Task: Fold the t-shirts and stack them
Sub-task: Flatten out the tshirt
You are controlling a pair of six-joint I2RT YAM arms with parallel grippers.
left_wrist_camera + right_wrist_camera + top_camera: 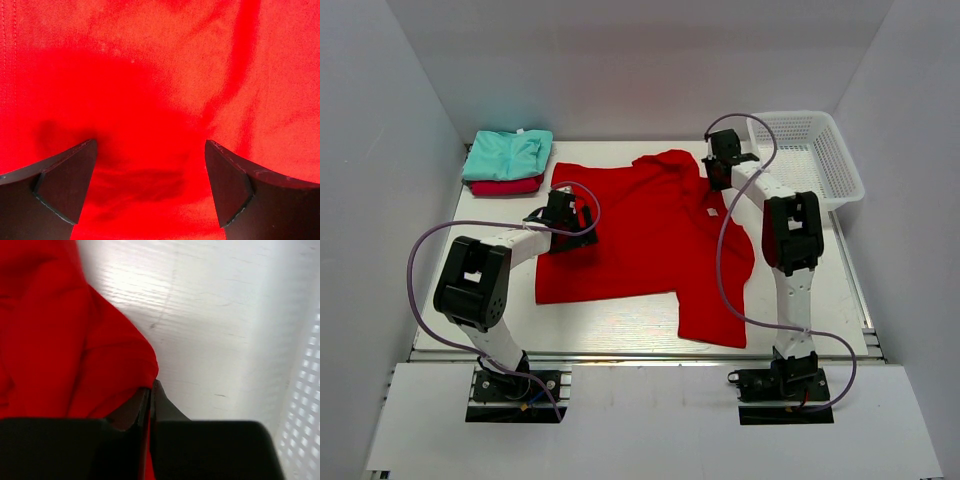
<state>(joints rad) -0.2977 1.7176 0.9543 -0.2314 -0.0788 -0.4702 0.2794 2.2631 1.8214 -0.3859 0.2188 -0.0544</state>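
Your red t-shirt lies spread across the middle of the worktop, and a mint t-shirt sits folded on top of a crimson t-shirt at the upper left of the frame. Your right jaws are pinched closed on the red t-shirt's upper right edge, near the white basket. Your left jaws stand wide apart over its left side, gripping nothing.

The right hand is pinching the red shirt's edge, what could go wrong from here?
The right hand grips only a thin edge of the red t-shirt, so the cloth may slip out when pulled. The left hand is open over the shirt, holding nothing, so a one-sided pull could bunch it. The white basket is close; a swing might knock it.
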